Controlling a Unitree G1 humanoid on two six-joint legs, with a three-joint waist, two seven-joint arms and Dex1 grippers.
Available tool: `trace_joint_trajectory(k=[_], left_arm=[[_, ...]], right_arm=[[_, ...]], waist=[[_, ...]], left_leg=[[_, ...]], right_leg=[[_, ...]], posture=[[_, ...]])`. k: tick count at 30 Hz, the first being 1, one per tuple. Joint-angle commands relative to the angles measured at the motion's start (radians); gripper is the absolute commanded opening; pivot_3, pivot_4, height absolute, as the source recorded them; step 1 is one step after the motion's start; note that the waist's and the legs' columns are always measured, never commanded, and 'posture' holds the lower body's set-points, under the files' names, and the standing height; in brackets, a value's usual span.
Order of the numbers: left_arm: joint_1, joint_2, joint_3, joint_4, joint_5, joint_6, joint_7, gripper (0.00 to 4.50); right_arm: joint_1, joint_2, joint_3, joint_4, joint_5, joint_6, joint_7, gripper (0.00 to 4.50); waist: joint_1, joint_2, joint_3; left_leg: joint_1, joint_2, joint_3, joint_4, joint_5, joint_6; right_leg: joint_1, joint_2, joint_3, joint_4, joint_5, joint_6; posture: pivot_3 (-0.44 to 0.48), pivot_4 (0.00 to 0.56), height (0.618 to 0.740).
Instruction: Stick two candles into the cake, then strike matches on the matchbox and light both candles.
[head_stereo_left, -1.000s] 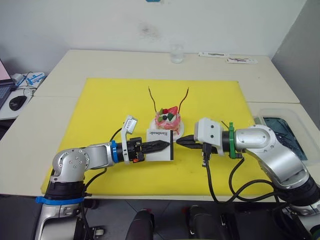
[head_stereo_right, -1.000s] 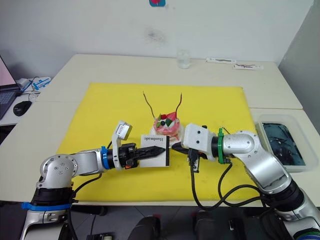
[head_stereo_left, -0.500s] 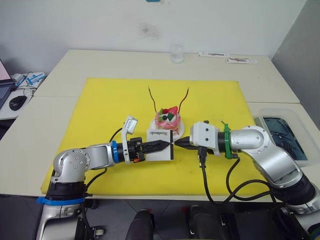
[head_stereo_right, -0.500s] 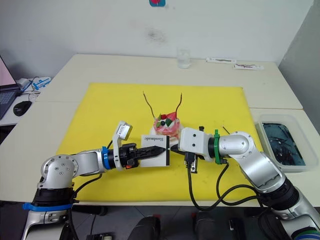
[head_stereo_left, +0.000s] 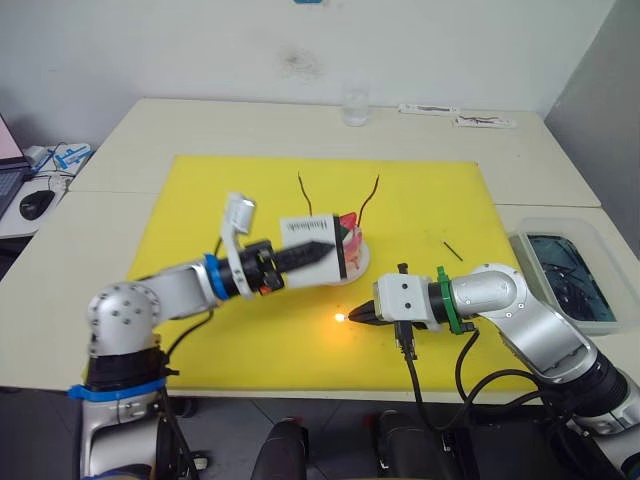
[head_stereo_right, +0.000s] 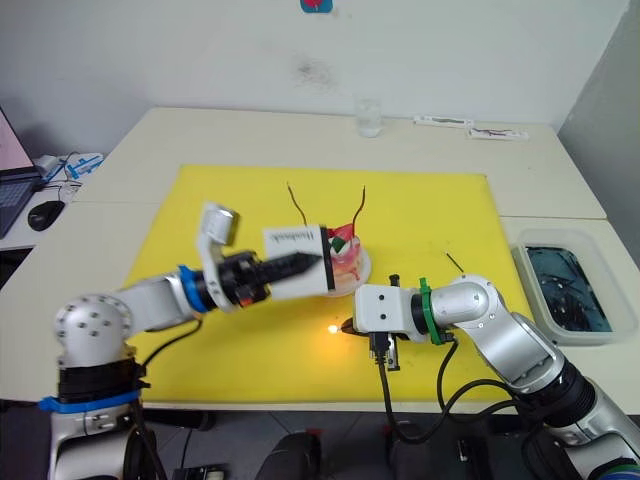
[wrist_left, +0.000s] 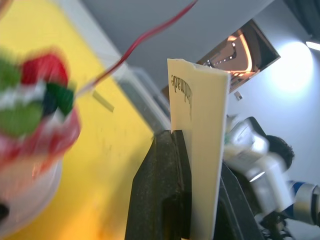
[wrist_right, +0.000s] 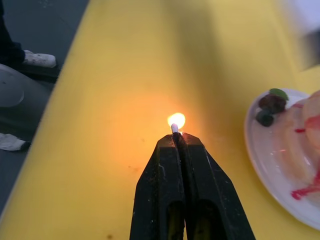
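Both candles (head_stereo_left: 301, 190) already stood in the cake (head_stereo_left: 345, 245), neither one lit. The right claw (head_stereo_left: 352, 317) was clamped on a match (wrist_right: 174, 128) with a live flame at its tip, low over the yellow mat (head_stereo_left: 200, 200) in front of the cake. The left claw (head_stereo_left: 318, 252) gripped the matchbox (head_stereo_left: 306, 228), lifted just beside the cake, crowding the way in. A spare match (head_stereo_left: 452, 251) lay on the mat; a glass (head_stereo_left: 353, 106) stood at the bench's (head_stereo_left: 150, 120) far edge.
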Motion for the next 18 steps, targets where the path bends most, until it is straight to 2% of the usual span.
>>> trace_joint_trajectory(k=[1, 4, 7, 12, 18], left_arm=[[0.090, 0.144, 0.092, -0.073, -0.117, 0.039, 0.010, 0.00], [0.186, 0.254, 0.157, -0.072, -0.131, 0.038, 0.001, 0.00], [0.267, 0.294, 0.180, -0.031, -0.045, -0.002, -0.019, 0.00], [0.353, 0.241, 0.097, -0.080, 0.062, -0.061, -0.052, 0.00], [0.344, 0.175, 0.009, -0.133, 0.093, -0.090, -0.058, 0.00]], right_arm=[[-0.021, -0.015, -0.103, -0.077, 0.071, 0.056, 0.005, 0.03], [-0.023, -0.021, -0.175, -0.108, 0.133, 0.109, -0.007, 0.03], [-0.060, 0.028, -0.226, -0.114, 0.198, 0.186, -0.058, 0.03], [-0.150, 0.109, -0.209, -0.051, 0.189, 0.222, -0.138, 0.03], [-0.222, 0.213, -0.176, -0.015, 0.177, 0.266, -0.245, 0.03]], waist=[[-0.008, 0.000, 0.000], [-0.006, 0.000, 0.000], [-0.003, 0.000, 0.000], [0.003, 0.000, 0.000], [0.009, 0.000, 0.000]], left_leg=[[0.000, 0.000, 0.000, 0.000, 0.000, 0.000], [0.000, 0.000, -0.001, -0.001, 0.000, 0.000], [0.000, 0.000, -0.001, 0.000, 0.000, 0.000], [0.001, 0.000, 0.000, 0.001, 0.000, 0.000], [-0.001, 0.000, 0.000, 0.000, 0.000, 0.000]], right_leg=[[0.000, 0.000, 0.000, 0.000, 0.000, 0.000], [0.000, 0.000, -0.001, 0.001, -0.001, -0.001], [0.000, 0.000, -0.002, 0.001, -0.002, -0.003], [0.000, 0.000, -0.001, 0.001, -0.003, -0.006], [-0.001, 0.000, -0.001, 0.001, -0.001, -0.004]], posture=[[0.000, 0.150, 0.740], [0.000, 0.150, 0.740], [0.000, 0.150, 0.740], [0.000, 0.150, 0.740], [0.000, 0.150, 0.740]])
